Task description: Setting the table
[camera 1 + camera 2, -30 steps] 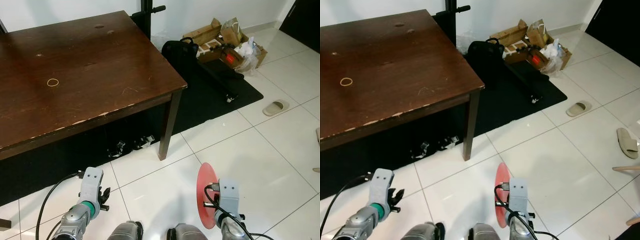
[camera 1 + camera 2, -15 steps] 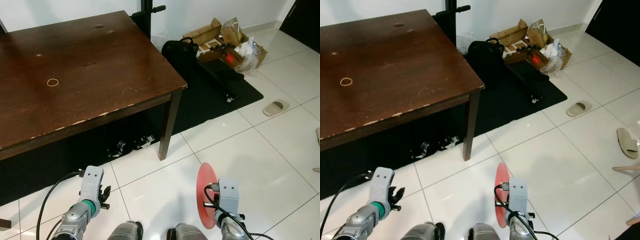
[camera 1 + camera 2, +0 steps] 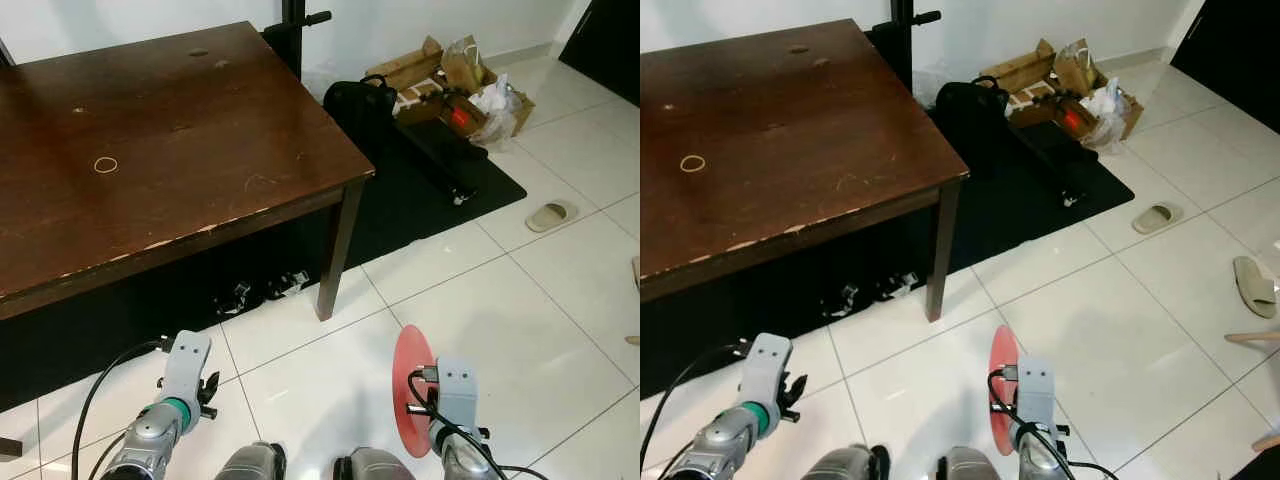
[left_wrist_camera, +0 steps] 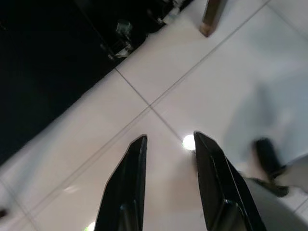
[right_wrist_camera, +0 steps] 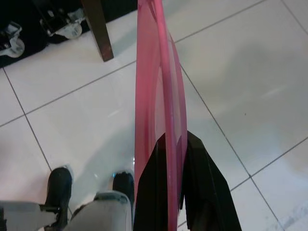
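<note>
Short of the desk (image 3: 180,150), our right pincer (image 5: 169,144) grips a red plate (image 5: 161,96) on edge above the floor; our left pincer (image 4: 166,144) hangs parted and empty. Nothing is laid on the desk yet, so we judge the setting barely begun.

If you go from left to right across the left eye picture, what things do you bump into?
Rubber ring on the table → left gripper → table leg → red plate held by the right gripper → cardboard boxes → slipper.

Bare tabletop (image 3: 170,150), apparently unobstructed
</note>
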Robot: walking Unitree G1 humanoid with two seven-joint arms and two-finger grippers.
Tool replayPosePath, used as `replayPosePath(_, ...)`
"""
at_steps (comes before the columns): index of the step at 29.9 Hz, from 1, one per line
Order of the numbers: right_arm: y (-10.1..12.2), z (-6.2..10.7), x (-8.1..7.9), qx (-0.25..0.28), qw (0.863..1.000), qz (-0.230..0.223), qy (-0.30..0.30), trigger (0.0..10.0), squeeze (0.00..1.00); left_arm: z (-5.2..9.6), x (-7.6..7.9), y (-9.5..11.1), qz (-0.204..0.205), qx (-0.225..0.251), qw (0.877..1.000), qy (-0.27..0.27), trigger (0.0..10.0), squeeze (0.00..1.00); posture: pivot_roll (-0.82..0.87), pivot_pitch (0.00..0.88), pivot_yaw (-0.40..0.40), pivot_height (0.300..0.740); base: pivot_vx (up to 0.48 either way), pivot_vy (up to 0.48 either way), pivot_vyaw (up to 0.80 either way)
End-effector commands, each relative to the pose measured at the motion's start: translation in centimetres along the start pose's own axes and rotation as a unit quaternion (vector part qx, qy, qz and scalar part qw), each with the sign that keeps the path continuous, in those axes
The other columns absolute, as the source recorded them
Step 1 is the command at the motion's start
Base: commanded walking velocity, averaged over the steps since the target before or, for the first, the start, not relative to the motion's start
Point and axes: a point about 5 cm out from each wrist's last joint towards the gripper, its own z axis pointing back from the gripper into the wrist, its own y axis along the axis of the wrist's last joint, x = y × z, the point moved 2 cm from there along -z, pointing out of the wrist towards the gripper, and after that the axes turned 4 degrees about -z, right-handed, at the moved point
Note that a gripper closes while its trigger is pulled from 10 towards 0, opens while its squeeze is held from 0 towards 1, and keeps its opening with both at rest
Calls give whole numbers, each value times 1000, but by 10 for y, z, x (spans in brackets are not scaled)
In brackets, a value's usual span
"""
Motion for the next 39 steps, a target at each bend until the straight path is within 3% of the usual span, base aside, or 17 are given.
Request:
replayPosePath(1,4,-2,1,4,1000,7,-3,10000,0,-3,2,4,-21,-4,1000,-4,10000,0,-67,0,33,740,0,0,0)
replayPosePath(9,18,-8,-3,21,1000,8,-7,10000,0,-9,23,16,-30,4,998,-54,10000,0,-80,2,42,740,0,0,0)
replayPosePath(13,18,-9,-4,19,1000,11,-10,10000,0,-8,24,14,-54,-3,997,-53,10000,0,-79,3,41,740,0,0,0)
replayPosePath(14,18,-9,-4,19,1000,13,-11,10000,0,-8,24,13,-63,-4,997,-49,10000,51,-79,5,41,740,0,0,0)
replayPosePath(15,17,-8,-3,18,1000,15,-12,10000,0,-8,25,14,-77,-2,995,-58,10000,0,-78,5,38,740,0,0,0)
replayPosePath(19,17,-9,-4,17,1000,18,-9,10000,0,-9,28,15,-74,-1,994,-75,10000,0,-78,6,38,740,0,0,0)
replayPosePath(21,16,-9,-6,14,1000,23,2,10000,0,-9,35,18,-51,4,992,-114,10000,0,-78,8,36,740,0,0,0)
replayPosePath(24,15,-8,-7,12,1000,24,7,10000,0,-8,39,17,-26,1,992,-126,10000,0,-78,9,34,740,0,0,0)
replayPosePath(31,17,-9,1,14,999,29,-1,10000,0,-9,36,17,-10,3,993,-114,10000,0,-80,0,36,740,0,0,0)
replayPosePath(39,18,-10,7,13,999,30,-7,10000,0,-7,26,16,-23,9,995,-93,10000,0,-66,0,22,740,0,0,0)
